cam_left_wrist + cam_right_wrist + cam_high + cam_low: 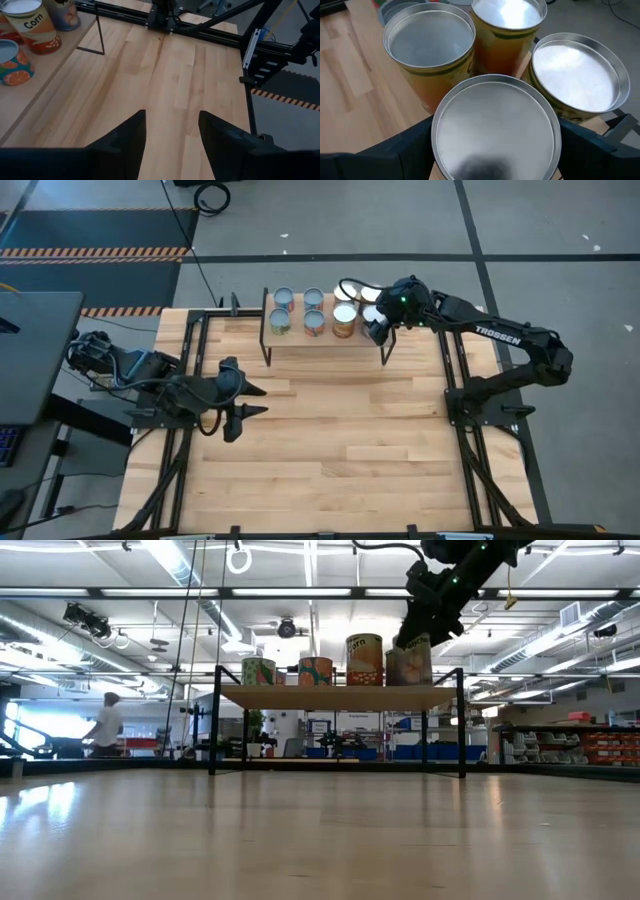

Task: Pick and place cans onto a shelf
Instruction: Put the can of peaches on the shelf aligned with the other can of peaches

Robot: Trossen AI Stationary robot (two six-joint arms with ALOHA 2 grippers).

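The shelf (pixel 300 341) stands at the table's far middle, a light plank (pixel 340 697) on black legs. Several cans stand on it by their bottoms, among them a yellow "Corn" can (pixel 364 659) and two short cans (pixel 258 671) (pixel 316 671). My right gripper (pixel 377 323) is over the shelf's right end, shut on a silver-lidded can (pixel 495 127), which also shows in the low view (pixel 410 663). My left gripper (pixel 248 401) is open and empty above the table's left part, and its own view shows it too (pixel 172 145). My right gripper pinches the can between its two fingers (pixel 412 147), one on each side of the can's wall just under the lid's rim (pixel 436 131). The fingers come from above, slanting down. The can stands upright with its bottom (pixel 410 683) on the shelf's plank, near the right end.
Three other cans (pixel 431 47) (pixel 506 22) (pixel 577 75) stand close around the held one. The wooden tabletop (pixel 340 430) stretches bare in front of the shelf. Black frame rails (pixel 455 380) run along the table's left and right sides. A person (pixel 104 726) is far off in the room.
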